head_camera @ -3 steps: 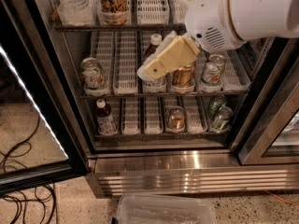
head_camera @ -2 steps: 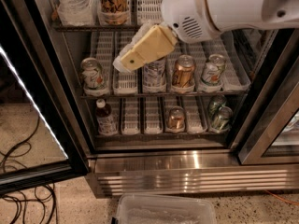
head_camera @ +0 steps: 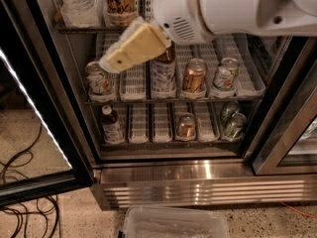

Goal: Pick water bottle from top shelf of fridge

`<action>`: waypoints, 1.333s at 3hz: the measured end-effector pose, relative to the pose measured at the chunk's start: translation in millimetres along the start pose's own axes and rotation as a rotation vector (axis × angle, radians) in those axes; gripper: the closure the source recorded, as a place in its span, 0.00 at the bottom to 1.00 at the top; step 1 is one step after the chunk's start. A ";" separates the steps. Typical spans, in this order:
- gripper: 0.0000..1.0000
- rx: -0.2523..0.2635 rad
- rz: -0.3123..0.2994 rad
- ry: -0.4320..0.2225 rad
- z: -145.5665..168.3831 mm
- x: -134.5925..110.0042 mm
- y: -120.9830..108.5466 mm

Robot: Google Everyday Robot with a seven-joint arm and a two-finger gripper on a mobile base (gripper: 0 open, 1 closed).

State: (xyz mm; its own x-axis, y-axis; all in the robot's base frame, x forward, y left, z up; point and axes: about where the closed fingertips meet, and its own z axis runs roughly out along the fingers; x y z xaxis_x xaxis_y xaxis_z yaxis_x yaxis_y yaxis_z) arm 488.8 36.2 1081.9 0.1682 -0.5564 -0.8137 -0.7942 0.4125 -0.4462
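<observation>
The water bottle (head_camera: 79, 4), clear and ribbed, stands at the left end of the top shelf (head_camera: 81, 29); its upper part is cut off by the frame. The fridge (head_camera: 198, 180) stands open with lit shelves. My gripper (head_camera: 113, 62), tan and wedge-shaped on a white arm (head_camera: 223, 9), hangs in front of the middle shelf, pointing down and left. It is below and slightly right of the water bottle and apart from it. It holds nothing that I can see.
A tall tan can (head_camera: 121, 4) stands right of the bottle. Cans (head_camera: 193, 76) and a bottle (head_camera: 163, 73) fill the middle shelf, a brown bottle (head_camera: 111, 125) and cans the lower one. The open glass door (head_camera: 34, 133) is left; cables (head_camera: 20, 182) and a plastic bin (head_camera: 173, 224) lie on the floor.
My gripper and arm have swung left and up across the fridge front, from before the middle-right cans to below the top shelf's left part.
</observation>
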 end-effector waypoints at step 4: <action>0.00 0.181 0.075 -0.127 34.8 -67.6 39.0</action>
State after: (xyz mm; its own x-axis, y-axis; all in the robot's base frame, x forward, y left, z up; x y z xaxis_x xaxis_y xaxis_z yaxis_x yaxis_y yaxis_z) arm 466.8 115.1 1106.6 0.1938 -0.4291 -0.8822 -0.6913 0.5783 -0.4331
